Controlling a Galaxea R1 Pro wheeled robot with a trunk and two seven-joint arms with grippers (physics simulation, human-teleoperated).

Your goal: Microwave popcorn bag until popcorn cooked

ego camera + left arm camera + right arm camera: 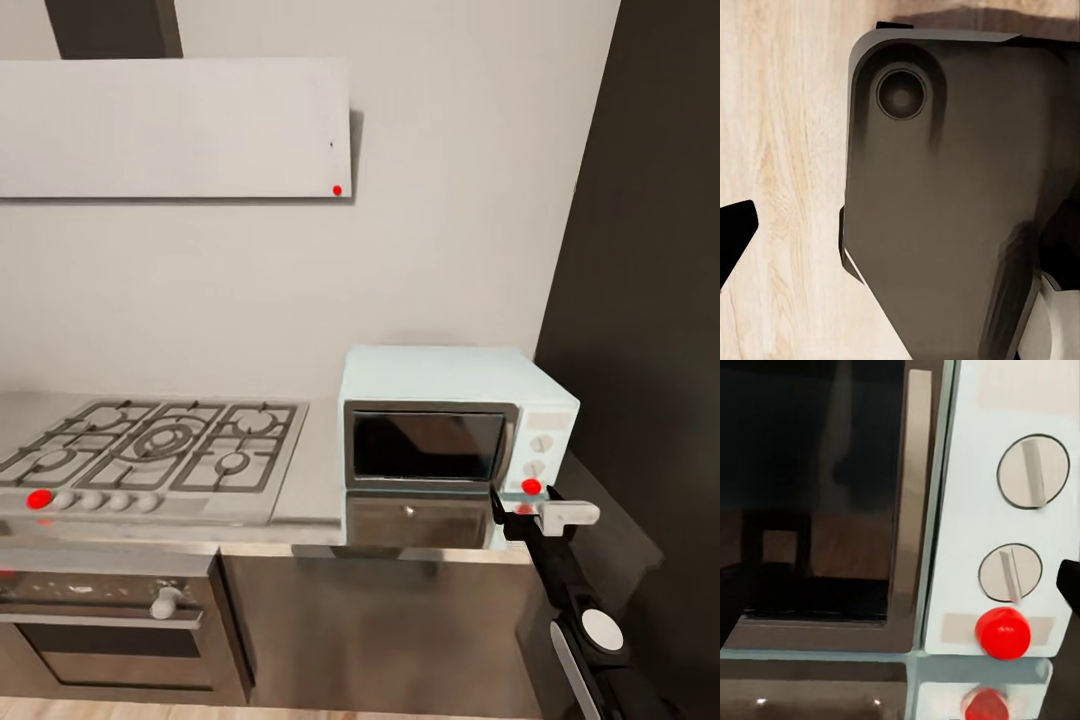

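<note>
right claw (512,512) hovering just before the microwave (450,430) control panel, red light (1003,633) directly ahead; jaw spread can't be told. microwave sitting on countertop (310,480), door shut.

Glossy microwave (455,400), brushed-steel countertop (315,480)

A gas hob (160,445) with grates is sitting to my left, a row of knobs (105,501) lining its front edge. A built-in oven (110,630) is showing beneath it. A pale range hood (175,128) is hanging on the wall above. Light wooden floor (780,150) is lying below me.
</note>
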